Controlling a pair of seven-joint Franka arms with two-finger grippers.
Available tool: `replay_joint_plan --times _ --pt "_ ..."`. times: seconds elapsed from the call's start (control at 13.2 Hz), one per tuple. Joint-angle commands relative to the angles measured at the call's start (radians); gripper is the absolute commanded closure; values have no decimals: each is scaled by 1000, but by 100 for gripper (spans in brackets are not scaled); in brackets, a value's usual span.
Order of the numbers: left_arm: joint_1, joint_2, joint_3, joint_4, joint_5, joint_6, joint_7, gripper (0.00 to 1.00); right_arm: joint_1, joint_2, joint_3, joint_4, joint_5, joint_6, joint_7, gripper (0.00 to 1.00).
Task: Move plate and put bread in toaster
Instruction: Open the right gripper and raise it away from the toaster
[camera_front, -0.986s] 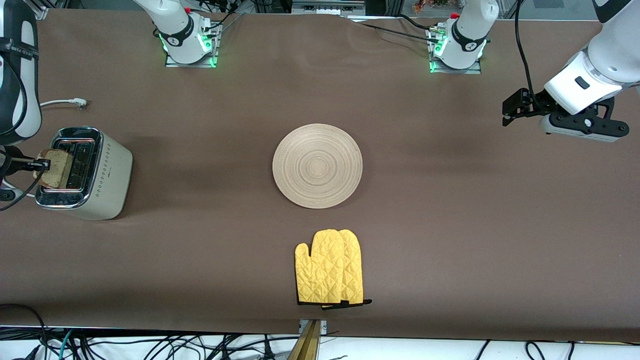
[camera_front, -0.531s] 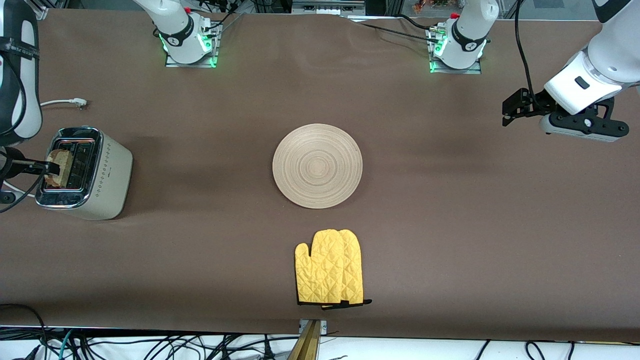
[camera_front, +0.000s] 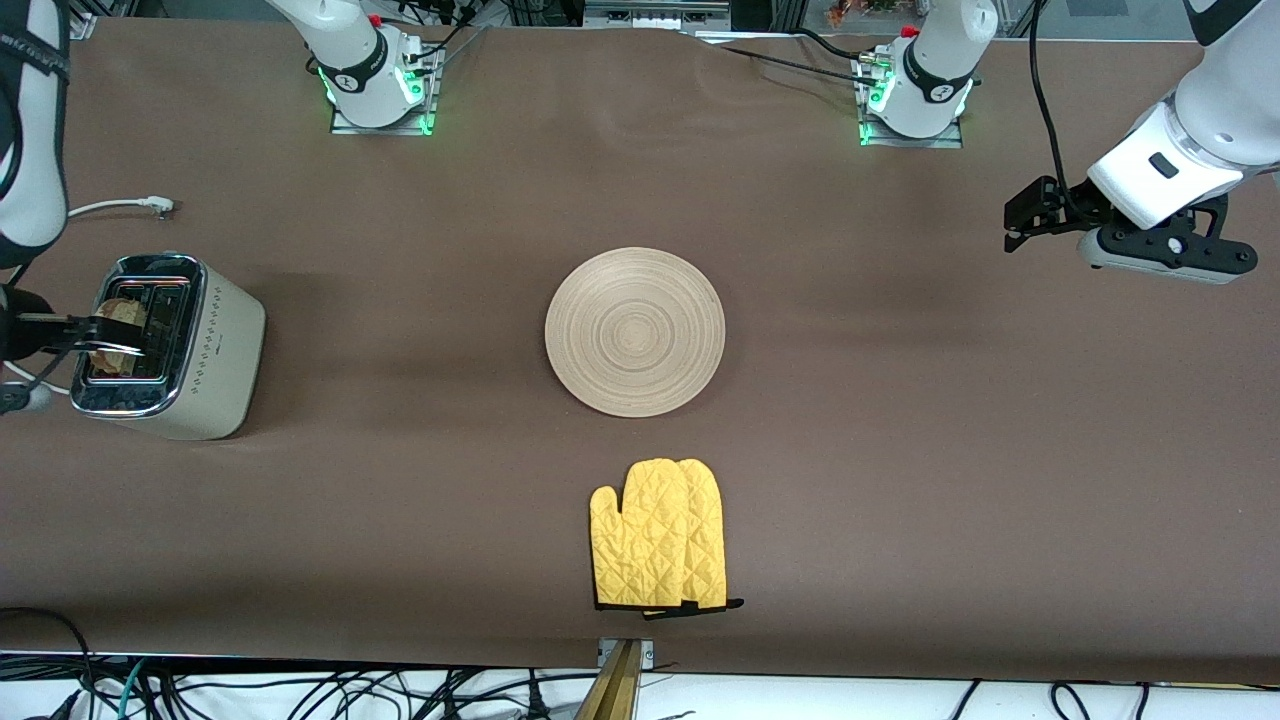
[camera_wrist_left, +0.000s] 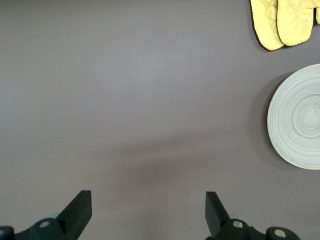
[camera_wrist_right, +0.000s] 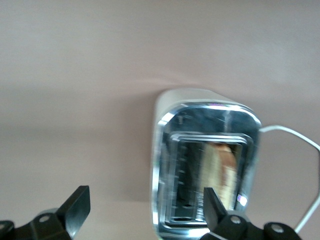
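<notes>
The cream toaster (camera_front: 190, 350) stands at the right arm's end of the table. The bread (camera_front: 120, 318) sits in one of its slots, only its top edge showing. My right gripper (camera_front: 105, 334) hangs open just over the toaster's chrome top, with nothing between its fingers. In the right wrist view the toaster (camera_wrist_right: 207, 165) holds the bread (camera_wrist_right: 223, 167) deep in the slot, and the right gripper (camera_wrist_right: 145, 206) is spread wide. The wooden plate (camera_front: 635, 332) lies at the table's middle. My left gripper (camera_front: 1012, 230) waits open over the left arm's end; in its own view the left gripper (camera_wrist_left: 147, 210) is empty, with the plate (camera_wrist_left: 297, 117) off to one side.
A yellow quilted oven mitt (camera_front: 660, 535) lies nearer to the front camera than the plate; the mitt (camera_wrist_left: 282, 22) also shows in the left wrist view. The toaster's white cord (camera_front: 120, 207) trails farther from the camera than the toaster.
My right gripper has opened and let go of the bread, which has sunk into the toaster slot. The left arm has not moved.
</notes>
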Motion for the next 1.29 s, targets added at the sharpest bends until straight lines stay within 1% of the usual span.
replay_joint_plan --times 0.0,0.3,0.45,0.61,0.83,0.99,1.21 --pt "-2 4 -1 18 -9 -16 -5 0 -1 -4 67 15 20 -21 -8 0" --pt "-2 4 -1 18 -9 -16 -5 0 19 -39 158 15 21 -21 1 0" --pt "-3 4 -1 18 -8 -16 -5 0 15 -58 190 9 21 -12 13 0" --pt "-3 4 -1 18 -8 -16 -5 0 8 -87 234 -12 9 7 86 0" --pt "-3 4 -1 18 -8 -16 -5 0 -16 -167 242 -100 0 103 284 0" --pt "-3 4 -1 18 -8 -16 -5 0 -34 -213 253 -140 1 93 308 0" --pt "-3 4 -1 18 -8 -16 -5 0 -65 -283 306 -183 7 88 305 0"
